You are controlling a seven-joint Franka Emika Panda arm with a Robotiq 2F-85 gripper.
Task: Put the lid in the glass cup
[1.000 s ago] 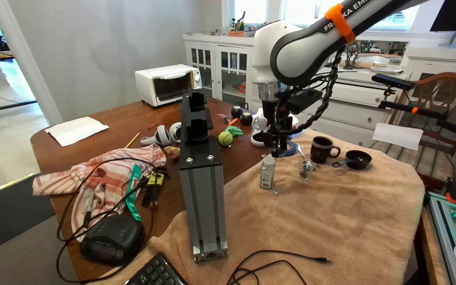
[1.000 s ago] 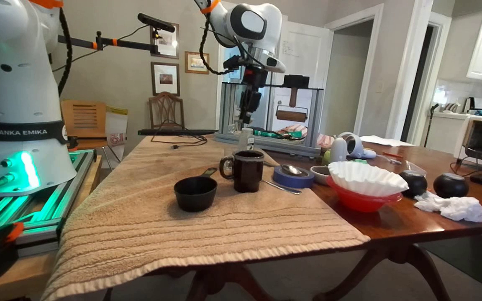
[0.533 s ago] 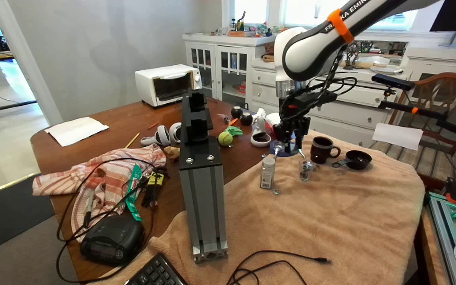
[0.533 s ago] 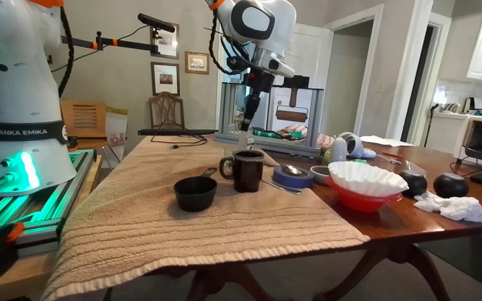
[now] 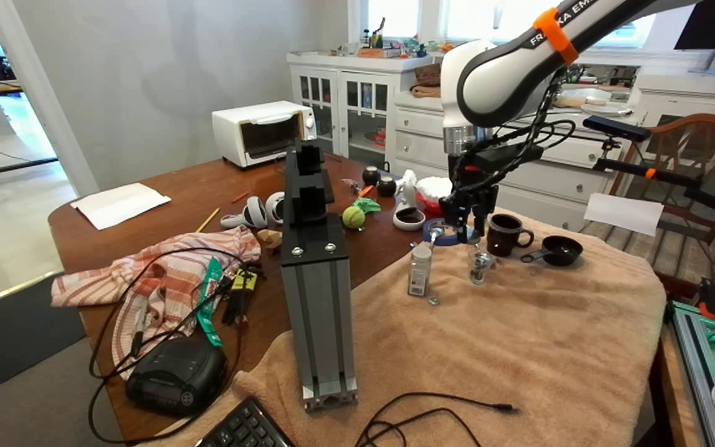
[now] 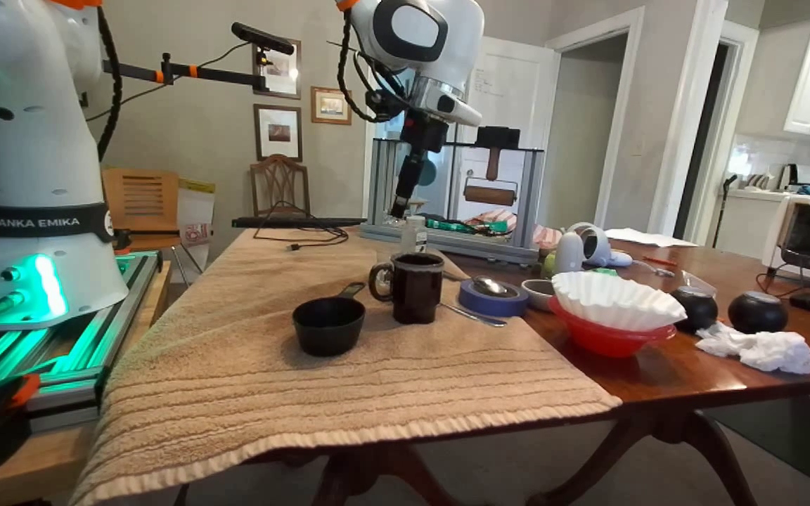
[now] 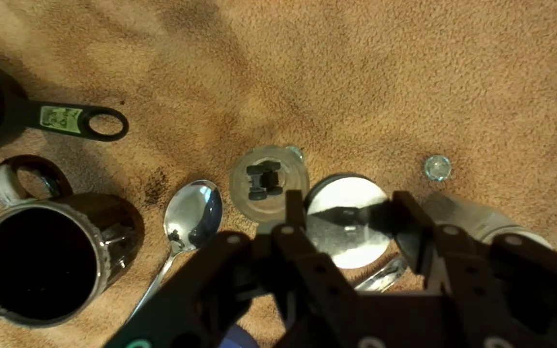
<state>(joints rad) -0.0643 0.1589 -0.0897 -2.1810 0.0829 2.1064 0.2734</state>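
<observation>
The lid (image 7: 348, 251) is a round shiny disc in the wrist view. My gripper (image 7: 348, 199) is shut on it, a finger at each side. The glass cup (image 7: 261, 209) stands upright on the towel just left of the lid in that view, with a small dark toy car inside. In an exterior view the gripper (image 5: 471, 238) is just above and slightly left of the glass cup (image 5: 478, 273). In an exterior view the gripper (image 6: 398, 211) is beyond the mug, which partly hides the cup; the lid cannot be made out clearly there.
The clear jar (image 5: 419, 273) and a glass bead (image 5: 433, 300) are left of the cup. A black mug (image 5: 504, 234) and measuring cup (image 5: 561, 250) stand to its right. A spoon (image 7: 192, 212) lies near the cup. A blue tape roll (image 6: 493, 299) lies by the mug.
In an exterior view my gripper has moved right, from above the jar to above the glass cup. The wrist has turned and tilted. The objects on the towel look unchanged.
</observation>
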